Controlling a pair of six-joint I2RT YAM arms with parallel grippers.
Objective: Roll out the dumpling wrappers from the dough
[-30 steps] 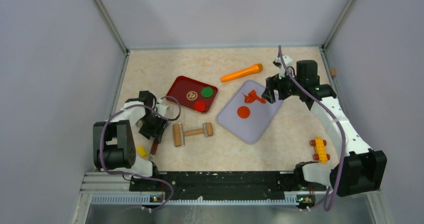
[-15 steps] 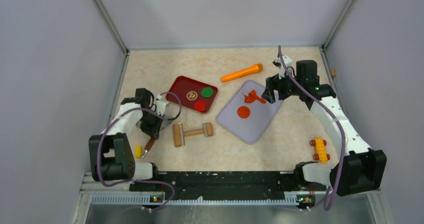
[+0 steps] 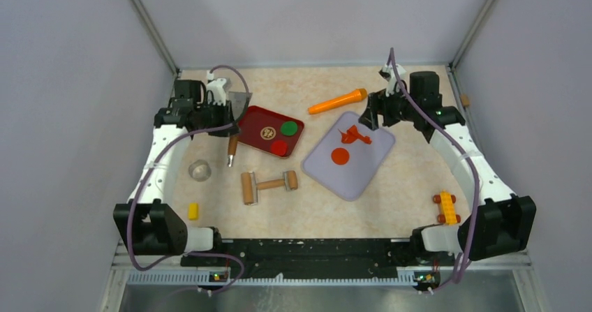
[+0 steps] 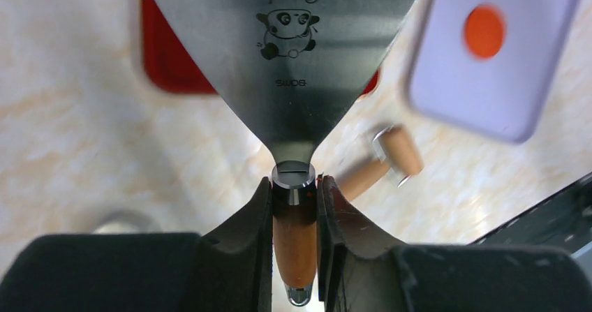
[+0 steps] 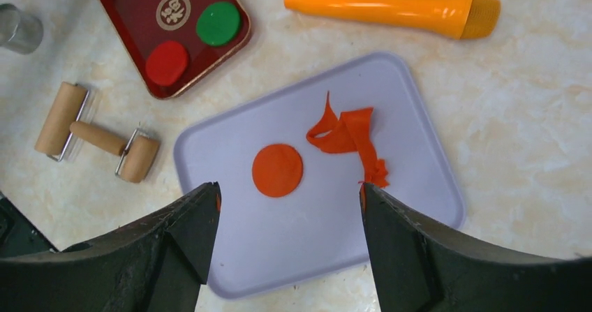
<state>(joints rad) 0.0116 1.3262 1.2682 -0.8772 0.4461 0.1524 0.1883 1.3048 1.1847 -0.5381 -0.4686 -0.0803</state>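
Note:
The dumpling wrapper is a flat round orange-red disc lying on the lilac board. It also shows in the right wrist view and, blurred, in the left wrist view. Torn orange dough scraps lie behind it on the board. My right gripper hangs open and empty above the board's far end; its midpoint in the right wrist view is just near of the disc. My left gripper is shut on the wooden handle of a metal scraper, held in the air by the red tray's left edge.
A red tray holds a green disc and a red disc and has a brown patterned emblem printed on it. A wooden roller lies near of it. An orange stick, metal ring cutter, yellow block and yellow-red toy lie about.
My left arm has lifted the scraper off the near-left table and swung it to the far left, beside the red tray, uncovering the metal cutter. My right gripper has drawn back slightly.

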